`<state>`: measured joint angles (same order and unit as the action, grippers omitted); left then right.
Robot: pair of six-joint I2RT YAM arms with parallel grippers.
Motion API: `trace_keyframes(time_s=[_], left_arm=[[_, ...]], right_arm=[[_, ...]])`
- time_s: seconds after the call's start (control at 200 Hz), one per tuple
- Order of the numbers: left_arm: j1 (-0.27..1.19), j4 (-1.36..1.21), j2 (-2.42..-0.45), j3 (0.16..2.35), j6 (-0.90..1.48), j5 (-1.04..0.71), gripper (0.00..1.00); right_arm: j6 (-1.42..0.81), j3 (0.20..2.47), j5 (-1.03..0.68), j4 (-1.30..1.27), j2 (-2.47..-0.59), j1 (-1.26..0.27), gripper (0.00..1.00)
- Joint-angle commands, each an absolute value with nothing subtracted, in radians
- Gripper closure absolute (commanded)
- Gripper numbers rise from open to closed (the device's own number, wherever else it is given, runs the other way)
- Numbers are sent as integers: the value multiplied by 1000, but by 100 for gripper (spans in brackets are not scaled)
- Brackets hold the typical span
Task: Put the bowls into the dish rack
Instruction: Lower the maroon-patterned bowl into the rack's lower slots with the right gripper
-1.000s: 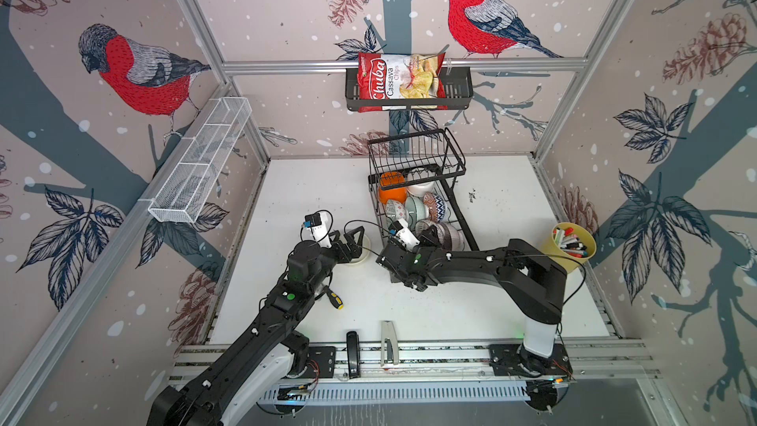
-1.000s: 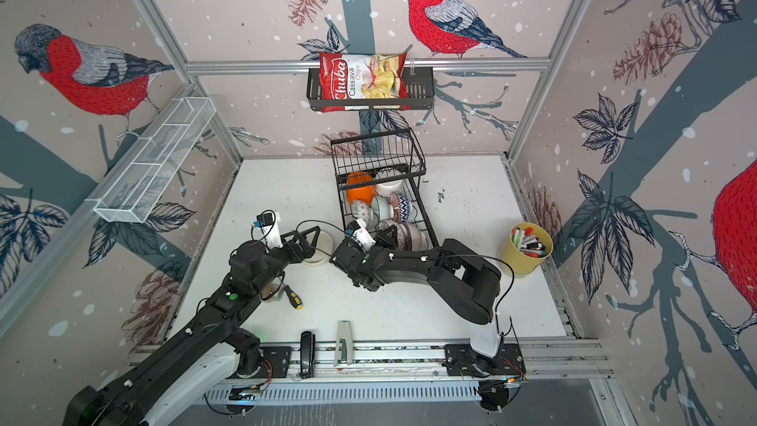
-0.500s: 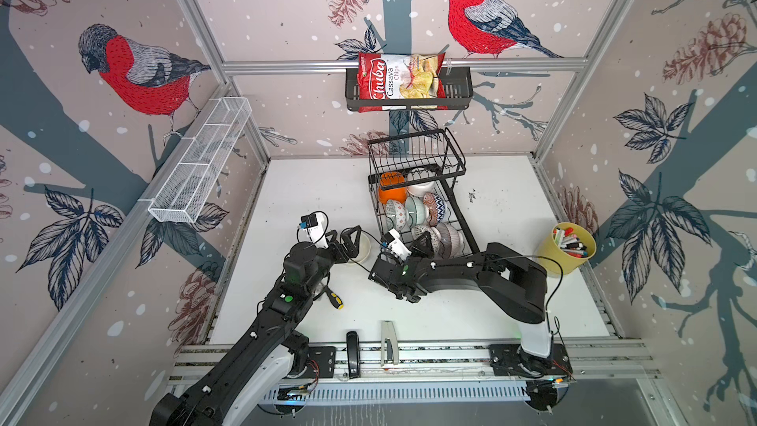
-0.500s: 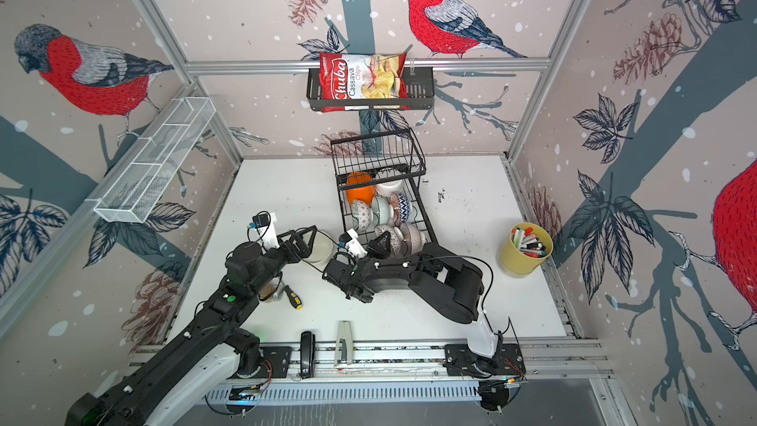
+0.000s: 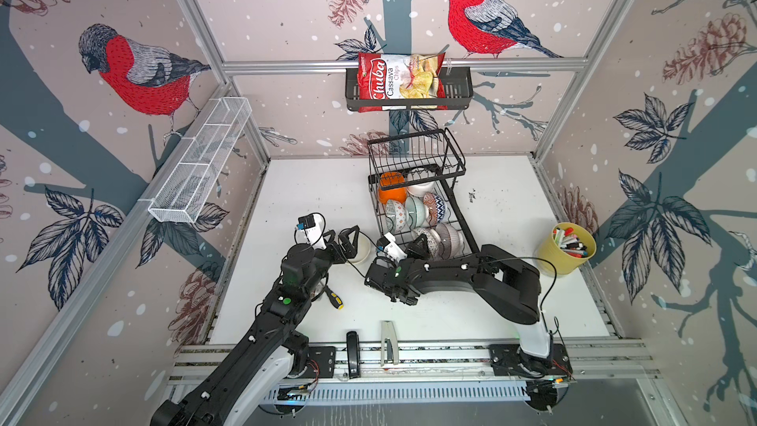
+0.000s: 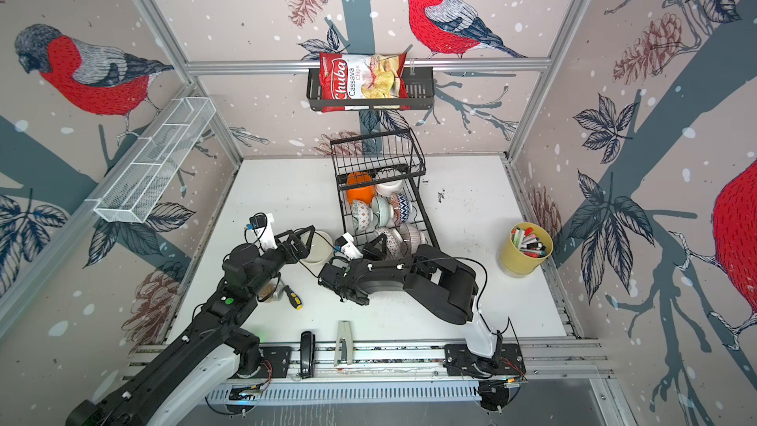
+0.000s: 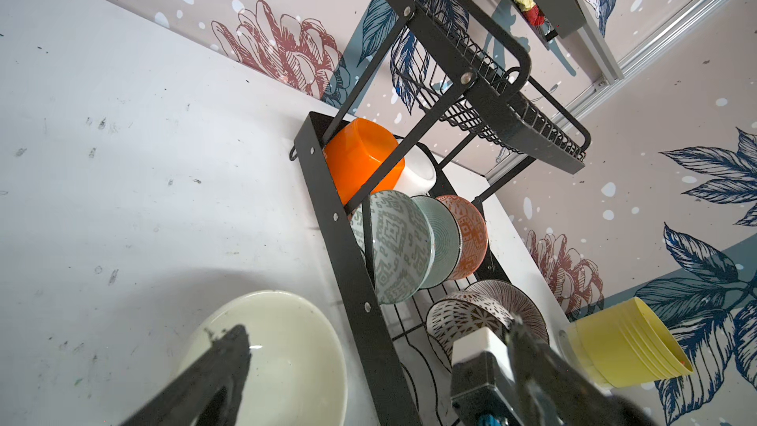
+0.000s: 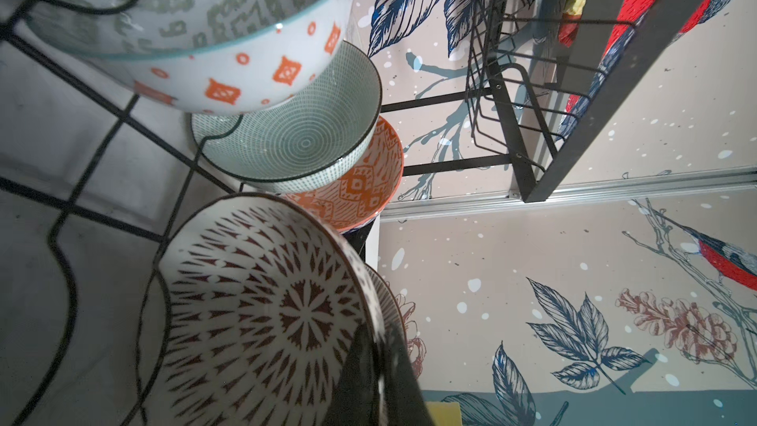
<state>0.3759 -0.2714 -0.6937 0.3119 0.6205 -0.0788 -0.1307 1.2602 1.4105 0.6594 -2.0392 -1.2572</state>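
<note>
Left pincer spread wide at white bowl, one finger over its inside. Bowl sits upright mid-worktop, just beside near-left corner of dish rack. Right pincer closed tight at rim of brown-patterned bowl, which stands on edge at near end of lower tray; actual grip unclear. Rack runs from middle of back edge toward centre. Orange bowl sits at far end of tray.

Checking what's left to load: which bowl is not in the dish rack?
The plain cream-white bowl on the table beside the dish rack; all other bowls sit inside it.
</note>
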Motion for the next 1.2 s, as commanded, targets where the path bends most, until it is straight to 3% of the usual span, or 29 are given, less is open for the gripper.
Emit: trace_keyframes(time_s=[0.0,0.265,0.98,1.196], left_arm=[[374,-287,-692,310,612,-86,3],[370,-274,-691,316,612,-86,3],[358,-101,-732,385,653,-8,3],[342,-39,-771,407,673,-14,3]], right_arm=[[-195,1273,1176,669,-2049,-1267,88],[-213,1304,1165,694,-2040,-1253,75],[-213,1291,1168,668,-1968,-1221,21],[-169,1285,1162,614,-1923,-1213,13]])
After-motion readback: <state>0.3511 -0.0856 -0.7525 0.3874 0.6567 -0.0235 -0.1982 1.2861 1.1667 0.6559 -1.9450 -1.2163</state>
